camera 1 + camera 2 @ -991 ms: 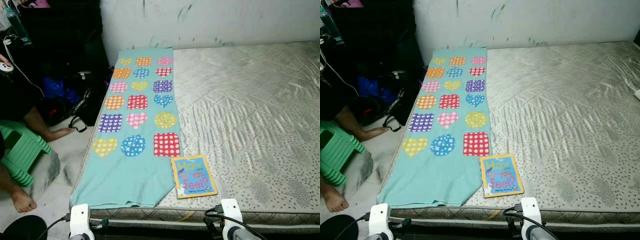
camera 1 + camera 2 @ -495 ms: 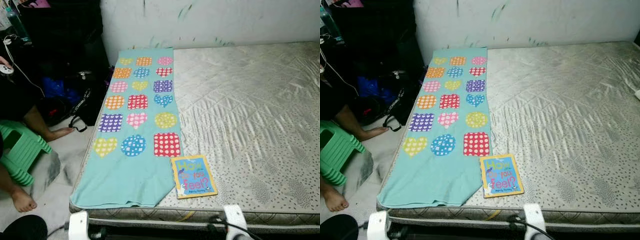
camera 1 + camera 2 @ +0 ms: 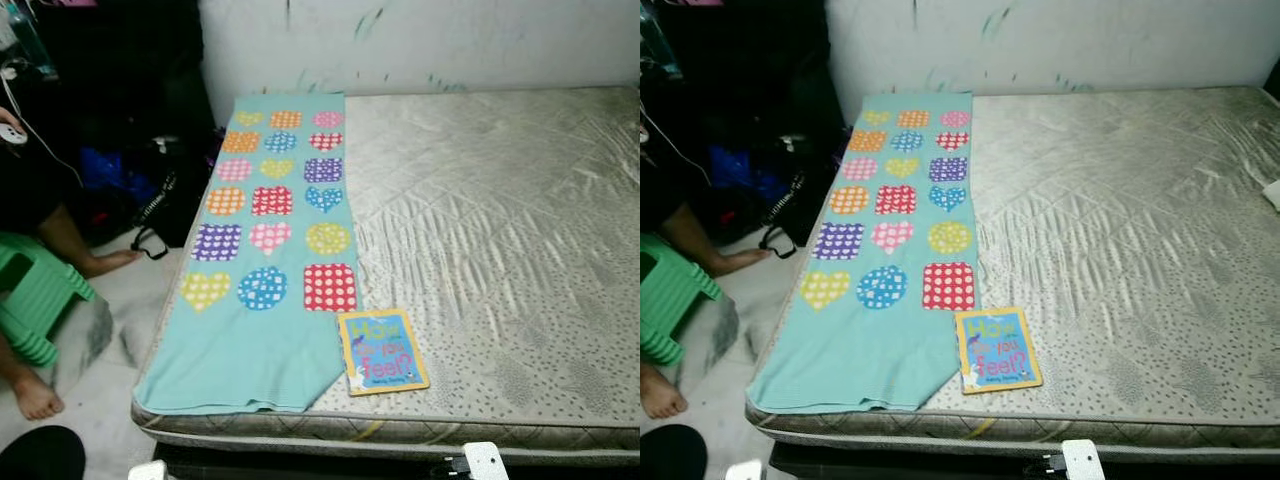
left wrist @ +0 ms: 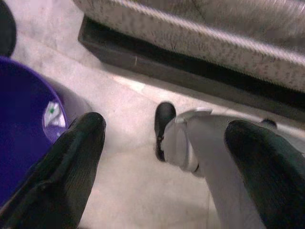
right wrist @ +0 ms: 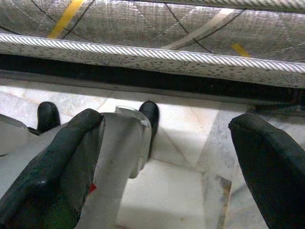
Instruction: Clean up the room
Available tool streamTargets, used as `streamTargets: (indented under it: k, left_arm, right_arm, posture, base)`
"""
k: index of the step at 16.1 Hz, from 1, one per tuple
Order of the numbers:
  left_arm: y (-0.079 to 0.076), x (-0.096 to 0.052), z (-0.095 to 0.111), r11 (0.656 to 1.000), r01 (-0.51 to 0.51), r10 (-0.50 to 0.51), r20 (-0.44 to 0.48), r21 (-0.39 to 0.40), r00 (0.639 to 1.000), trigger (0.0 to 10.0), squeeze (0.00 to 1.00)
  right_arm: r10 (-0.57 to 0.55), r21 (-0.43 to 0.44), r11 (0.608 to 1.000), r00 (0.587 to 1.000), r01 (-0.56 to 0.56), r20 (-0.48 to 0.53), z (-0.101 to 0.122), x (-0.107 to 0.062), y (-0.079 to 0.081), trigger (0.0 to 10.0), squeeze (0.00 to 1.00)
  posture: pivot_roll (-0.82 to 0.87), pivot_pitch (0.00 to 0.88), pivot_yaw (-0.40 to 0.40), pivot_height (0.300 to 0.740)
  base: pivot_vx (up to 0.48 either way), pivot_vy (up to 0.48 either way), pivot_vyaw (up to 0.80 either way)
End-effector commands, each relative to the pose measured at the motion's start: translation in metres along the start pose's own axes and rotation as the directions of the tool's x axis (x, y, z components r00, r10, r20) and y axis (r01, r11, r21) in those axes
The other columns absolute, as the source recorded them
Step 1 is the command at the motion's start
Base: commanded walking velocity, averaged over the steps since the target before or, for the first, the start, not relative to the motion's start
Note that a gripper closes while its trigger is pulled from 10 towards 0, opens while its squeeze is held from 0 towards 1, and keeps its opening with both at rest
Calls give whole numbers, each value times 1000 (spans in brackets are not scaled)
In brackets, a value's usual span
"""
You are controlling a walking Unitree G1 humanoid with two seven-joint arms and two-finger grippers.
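While you are standing at the foot of the bed, the tidying is looking barely begun to me: nothing is being carried, and the loose things are lying out in the open. Taking the head views as a clock face, the bare quilted mattress is spreading from the centre out to three o'clock. The long turquoise blanket with dotted hearts and squares is lying flat along its edge, running from eleven down to seven o'clock. The small picture book is lying face up at about five o'clock, just beside the blanket's lower corner and near the mattress edge.

A person's leg and a green stool are sitting at nine o'clock on the floor.

As for containers, a purple tub is standing beside the left tool; what it is holding I cannot tell. Both tools are hanging low by the bed frame, the left one and the right tool each with fingers spread apart and gripping nothing.
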State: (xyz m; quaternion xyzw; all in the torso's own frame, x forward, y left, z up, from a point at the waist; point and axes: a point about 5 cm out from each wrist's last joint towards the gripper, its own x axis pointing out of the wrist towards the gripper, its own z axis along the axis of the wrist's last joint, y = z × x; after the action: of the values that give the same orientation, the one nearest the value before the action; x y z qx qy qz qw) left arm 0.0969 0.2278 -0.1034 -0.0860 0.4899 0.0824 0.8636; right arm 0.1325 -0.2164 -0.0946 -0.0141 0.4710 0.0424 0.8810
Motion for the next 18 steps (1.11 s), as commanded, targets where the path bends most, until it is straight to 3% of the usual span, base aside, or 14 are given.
streamTargets:
  k: [1,6,9,12,15,17,18]
  left_arm:
    - [4,-3,-5,1000,-5,5,-5,1,1000,10000,0]
    - [3,-8,-18,1000,1,-1,-17,-8,1000,10000,0]
    - [-8,-1,-3,1000,23,-23,20,-15,1000,10000,0]
    - [-20,6,12,998,61,-61,42,9,997,10000,0]
    - [-29,15,54,998,68,-67,129,0,989,10000,0]
    - [-49,20,96,993,121,-115,227,-13,967,10000,0]
    - [-53,21,103,991,130,-124,244,-10,962,10000,0]
  right_arm:
    - [24,-19,1000,999,-25,-49,-15,-4,2,10000,0]
    - [18,-14,1000,999,-19,-47,-23,-10,-6,10000,0]
    - [2,7,1000,1000,-2,0,-2,-3,-6,10000,0]
    - [31,6,999,997,-32,65,30,10,9,10000,0]
    - [70,21,997,987,-73,141,68,20,27,10000,0]
    - [87,70,992,971,-105,224,98,24,42,10000,0]
    - [84,87,990,966,-109,245,104,25,44,10000,0]
  posture:
    - [-26,117,46,736]
    - [-41,170,40,736]
    - [-52,167,31,736]
    - [-59,126,27,736]
    - [-47,46,21,736]
    - [-37,0,36,736]
    - [-37,0,38,736]
  base:
    - [0,0,0]
    - [0,0,0]
    - [0,0,0]
    - [0,0,0]
    - [0,0,0]
    - [0,0,0]
    - [0,0,0]
